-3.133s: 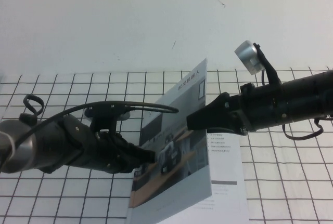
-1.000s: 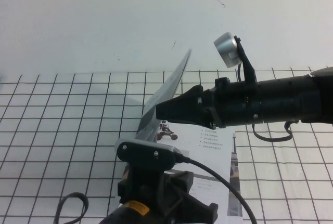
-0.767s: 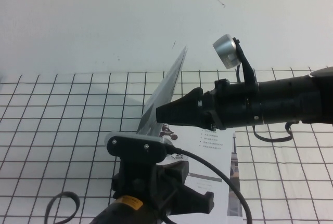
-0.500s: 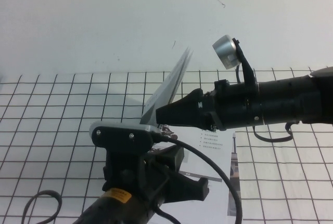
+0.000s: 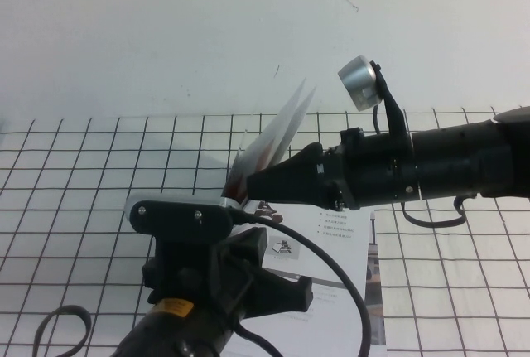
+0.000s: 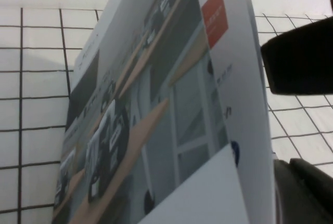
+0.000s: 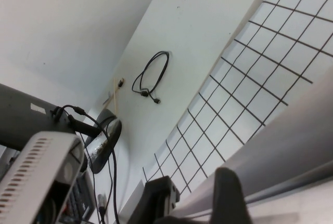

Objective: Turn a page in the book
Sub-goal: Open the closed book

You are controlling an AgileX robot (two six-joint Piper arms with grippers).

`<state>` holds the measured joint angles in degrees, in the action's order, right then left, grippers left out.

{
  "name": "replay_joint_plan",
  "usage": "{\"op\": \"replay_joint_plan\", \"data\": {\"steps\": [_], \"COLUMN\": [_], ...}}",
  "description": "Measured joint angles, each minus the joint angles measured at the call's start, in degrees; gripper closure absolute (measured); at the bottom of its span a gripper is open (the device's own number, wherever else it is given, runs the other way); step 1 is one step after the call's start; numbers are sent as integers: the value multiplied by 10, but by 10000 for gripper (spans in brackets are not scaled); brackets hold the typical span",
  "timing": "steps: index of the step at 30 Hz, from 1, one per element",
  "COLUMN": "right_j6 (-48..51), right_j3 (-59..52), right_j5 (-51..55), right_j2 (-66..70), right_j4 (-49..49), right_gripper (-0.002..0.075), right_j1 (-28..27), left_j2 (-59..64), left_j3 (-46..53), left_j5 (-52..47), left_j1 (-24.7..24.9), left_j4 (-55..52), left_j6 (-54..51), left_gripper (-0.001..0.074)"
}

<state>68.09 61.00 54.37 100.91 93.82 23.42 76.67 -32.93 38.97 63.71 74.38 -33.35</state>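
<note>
Mid-turn: our right gripper is closing at a page raised steeply above the open book on the gridded cloth, fingers still open by its lower edge. Our left gripper hovers low over the book's near side; we cannot tell its fingers' state. Next, we judge, the page must swing leftward and flatten.

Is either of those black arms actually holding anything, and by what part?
The right gripper holds nothing yet; its fingers are still open beside the book's lifted page. The left gripper, low in front, holds nothing visible.
</note>
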Motion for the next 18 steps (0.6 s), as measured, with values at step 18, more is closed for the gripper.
{"op": "replay_joint_plan", "data": {"steps": [18], "right_j6": [1], "right_j3": [1], "right_j5": [-19], "right_j2": [-40], "right_j4": [-92], "right_gripper": [361], "right_j1": [-6], "left_j2": [0], "left_j3": [0], "left_j5": [109], "left_j1": [0], "left_j4": [188], "left_j6": [-120], "left_gripper": [737]}}
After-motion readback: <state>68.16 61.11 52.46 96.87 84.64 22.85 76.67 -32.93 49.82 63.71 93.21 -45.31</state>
